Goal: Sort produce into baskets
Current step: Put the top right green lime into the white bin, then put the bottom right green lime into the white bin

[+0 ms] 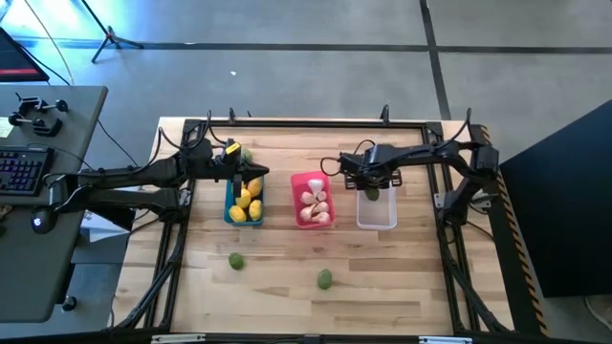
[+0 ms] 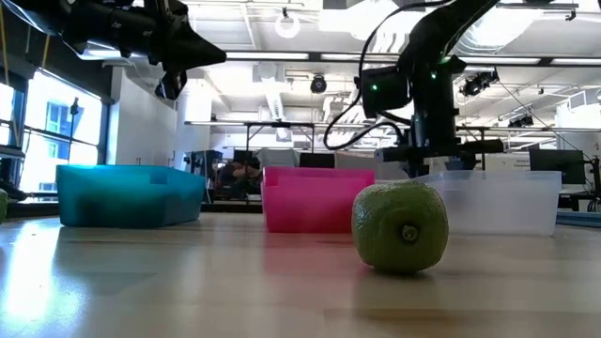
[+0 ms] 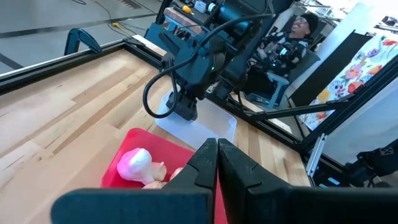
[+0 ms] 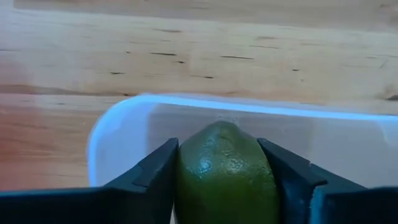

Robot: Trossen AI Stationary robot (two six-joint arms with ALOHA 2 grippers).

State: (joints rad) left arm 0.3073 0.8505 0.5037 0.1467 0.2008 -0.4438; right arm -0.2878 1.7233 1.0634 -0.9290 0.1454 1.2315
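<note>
My right gripper (image 1: 371, 183) points down over the far end of the translucent white basket (image 1: 377, 212), shut on a dull green fruit (image 4: 224, 171). My left gripper (image 3: 217, 163) hangs shut and empty above the blue basket (image 1: 243, 208), which holds yellow lemon-like pieces (image 1: 247, 202). Between them stands the pink basket (image 1: 313, 203) with white garlic-like bulbs (image 3: 135, 163) in it. Two more green fruits lie on the bare wood nearer the front, one (image 1: 235, 261) on the left and one (image 1: 325, 278) in the middle. My right gripper pinches the green fruit between its two fingers, one finger (image 4: 155, 174) on each of its opposite sides (image 4: 186, 168). The fingers come from above, pointing down. The fruit is low down inside the white basket, near its far wall (image 4: 249, 109).
The table has a raised black frame (image 1: 316, 122) along its edges. Open wood lies in front of the three baskets. A side table with a keyboard (image 1: 21, 170) stands off the left edge. A person sits beyond the table (image 3: 298, 28).
</note>
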